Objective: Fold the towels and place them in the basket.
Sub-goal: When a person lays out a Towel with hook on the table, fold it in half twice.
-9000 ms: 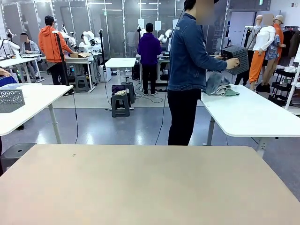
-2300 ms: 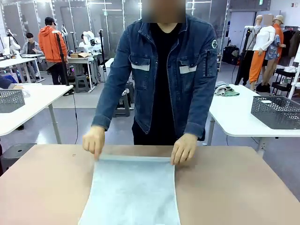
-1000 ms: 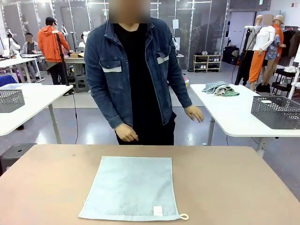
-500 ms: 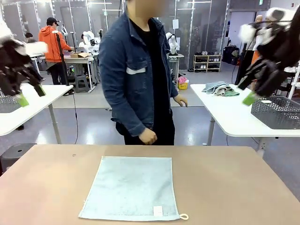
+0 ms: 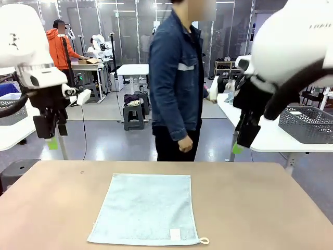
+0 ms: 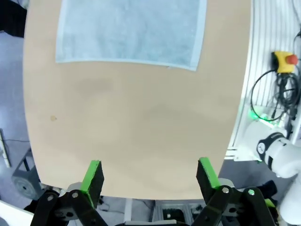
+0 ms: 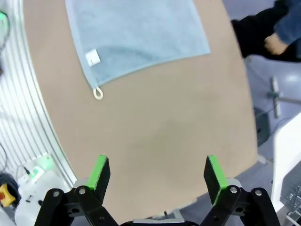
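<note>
Pale blue-grey towel (image 5: 145,208): spread flat in 1 layer, unfolded, on the tan table (image 5: 260,208), in the middle of its width and about midway front to back; its white label (image 5: 175,234) sits by the near right corner, with a small hanging loop (image 5: 204,240) lying on the table just past that corner. The right wrist view shows the same label (image 7: 92,57) and loop (image 7: 98,93); the left wrist view shows the towel's (image 6: 131,28) opposite edge.

Basket (image 5: 307,125): dark mesh, standing on the white table (image 5: 283,139) at the far right, well apart from the towel.

Left gripper (image 5: 51,135): you see it hanging above the table's left side, clear of the towel; in its wrist view the left gripper (image 6: 149,176) has both green pads (image 6: 92,176) spread wide with nothing between them.

Right gripper (image 5: 242,138): raised above the table's right side, also apart from the towel; its wrist view shows the right gripper (image 7: 157,173) with jaws wide apart and empty.

Person (image 5: 177,83): 1 figure in a denim jacket, standing side-on at the table's far edge, a hand (image 5: 184,146) hanging by the hip, touching nothing on the table.
</note>
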Controlling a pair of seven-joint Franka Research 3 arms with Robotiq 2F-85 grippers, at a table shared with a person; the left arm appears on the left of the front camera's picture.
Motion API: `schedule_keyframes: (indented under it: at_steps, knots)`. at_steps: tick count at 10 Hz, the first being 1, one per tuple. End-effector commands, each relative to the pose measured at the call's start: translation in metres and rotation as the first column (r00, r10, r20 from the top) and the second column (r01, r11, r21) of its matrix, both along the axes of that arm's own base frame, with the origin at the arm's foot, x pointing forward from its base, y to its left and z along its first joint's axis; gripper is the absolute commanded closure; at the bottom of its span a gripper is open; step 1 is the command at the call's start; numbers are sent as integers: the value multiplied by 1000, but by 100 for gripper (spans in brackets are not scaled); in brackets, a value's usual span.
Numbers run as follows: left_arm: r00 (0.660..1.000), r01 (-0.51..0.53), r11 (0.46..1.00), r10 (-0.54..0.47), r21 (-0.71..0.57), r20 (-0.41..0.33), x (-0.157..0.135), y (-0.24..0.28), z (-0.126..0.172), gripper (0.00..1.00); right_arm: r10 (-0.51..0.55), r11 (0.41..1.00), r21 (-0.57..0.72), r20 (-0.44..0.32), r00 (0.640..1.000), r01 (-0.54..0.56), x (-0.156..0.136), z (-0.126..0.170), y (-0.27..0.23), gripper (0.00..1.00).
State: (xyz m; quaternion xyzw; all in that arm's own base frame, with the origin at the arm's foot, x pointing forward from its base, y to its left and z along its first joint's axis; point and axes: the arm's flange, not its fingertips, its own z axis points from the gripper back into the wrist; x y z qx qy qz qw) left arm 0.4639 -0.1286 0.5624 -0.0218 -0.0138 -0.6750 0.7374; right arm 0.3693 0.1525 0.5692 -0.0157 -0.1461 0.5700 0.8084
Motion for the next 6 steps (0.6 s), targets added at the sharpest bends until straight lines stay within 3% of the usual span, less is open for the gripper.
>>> schedule_keyframes:
  at_steps: [1,2,3,4,6]
  knots:
    - [998,17,1000,-18,24,64,-12,5,-19,0,-18,997,-71,-59,998,14,18,-22,5,0]
    - [996,39,999,-40,14,85,-13,7,-28,0,-20,996,-87,-94,995,12,22,-32,8,0]
    - [997,-17,999,14,29,74,-11,9,-30,0,-9,997,-74,-137,991,-2,24,-33,10,0]
    - [1000,14,1000,-15,15,25,-6,-1,-20,0,0,997,-78,-62,998,-5,14,-33,6,0]
    - [1000,14,1000,-15,15,25,-6,-1,-20,0,0,997,-78,-62,998,-5,14,-33,6,0]
